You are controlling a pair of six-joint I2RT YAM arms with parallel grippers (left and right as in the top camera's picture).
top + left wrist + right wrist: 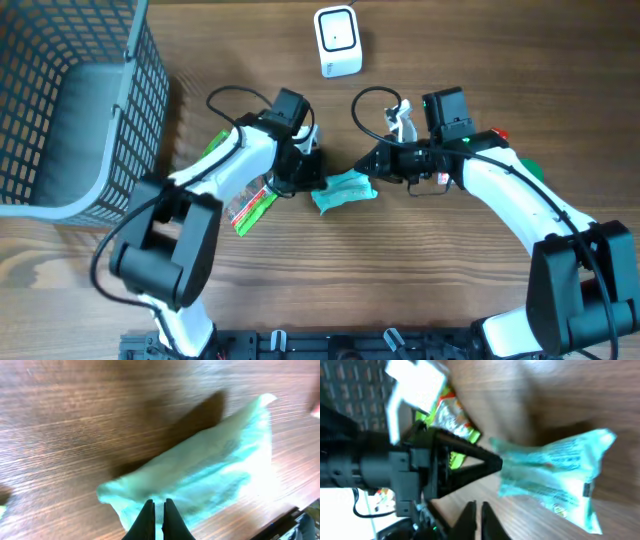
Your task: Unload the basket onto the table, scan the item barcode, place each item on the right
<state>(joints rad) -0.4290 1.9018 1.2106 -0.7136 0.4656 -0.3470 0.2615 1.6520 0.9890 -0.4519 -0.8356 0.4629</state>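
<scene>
At table (450, 290) centre, teal packet (345, 190) left-right

A crinkled teal plastic pouch (348, 190) with fine print stretches from 8 o'clock to 2 o'clock near the table's centre. The left gripper (316, 186) pinches its 8 o'clock end. A white rounded barcode scanner (337, 40) sits well apart at 12 o'clock.

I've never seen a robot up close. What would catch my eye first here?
A teal packet sits at the middle of the wooden table. The left gripper pinches its edge, and the right gripper is shut close by. A white scanner stands at the far edge, and a grey basket fills the far left corner.
</scene>
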